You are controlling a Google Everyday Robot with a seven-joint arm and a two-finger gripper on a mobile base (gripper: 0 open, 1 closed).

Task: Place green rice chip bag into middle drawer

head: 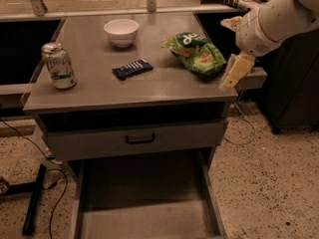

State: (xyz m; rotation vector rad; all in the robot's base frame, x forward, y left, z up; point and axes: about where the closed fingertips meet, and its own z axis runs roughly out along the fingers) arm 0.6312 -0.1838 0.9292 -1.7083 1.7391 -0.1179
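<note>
Fingers [234, 71] of the gripper [228, 83] point down and a little to the left, at the right edge of the table [164, 88], near its front corner. They are pale yellow and I see them from the side, so I cannot tell if they are apart or together. Nothing shows between them. Above them, the white arm [279, 19] comes in from the upper right.

Just to the left of the fingers, and a little further back on the table, lies the green rice chip bag [197, 53]. It lies flat and crinkled, and its near end comes close to them. If it touches them, I cannot say.

Further left from the fingers there is a small dark packet [132, 68] in the middle of the table. Behind the packet stands a white bowl [121, 31]. A drink can [59, 65] stands upright, far from the fingers, by the left edge.

Below the fingers and to their left, under the table top, is a closed drawer front [139, 139] with a black handle. Lower than it, the middle drawer [144, 203] is pulled out toward the camera. Its flat grey floor is bare.
</note>
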